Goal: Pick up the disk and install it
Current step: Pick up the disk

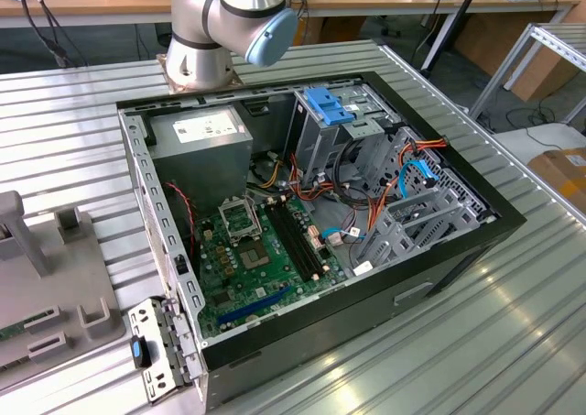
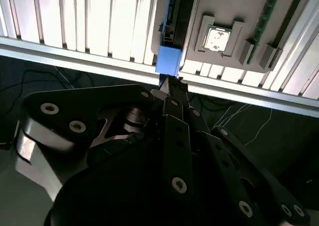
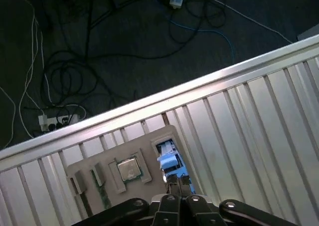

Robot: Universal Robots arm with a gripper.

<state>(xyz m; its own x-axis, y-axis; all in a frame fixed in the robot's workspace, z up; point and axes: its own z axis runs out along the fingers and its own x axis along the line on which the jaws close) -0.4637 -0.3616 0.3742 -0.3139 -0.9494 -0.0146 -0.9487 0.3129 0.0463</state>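
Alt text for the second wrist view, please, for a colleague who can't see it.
The black end effector points at the blue-railed end of the disk, seen edge-on in a grey tray on the ribbed metal table. The tray also holds a processor chip; dark floor with cables lies beyond the table edge.

In view are 1 computer case (image 1: pixel 366 298), 1 grey tray (image 1: pixel 46 287), 1 disk (image 2: pixel 167 59) and 1 processor chip (image 3: pixel 128 169)

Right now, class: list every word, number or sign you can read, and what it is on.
Nothing can be read.
White label on the grey box: too small.
Top of the chip: blurred.
The disk in the tray: edge-on, no print shows.
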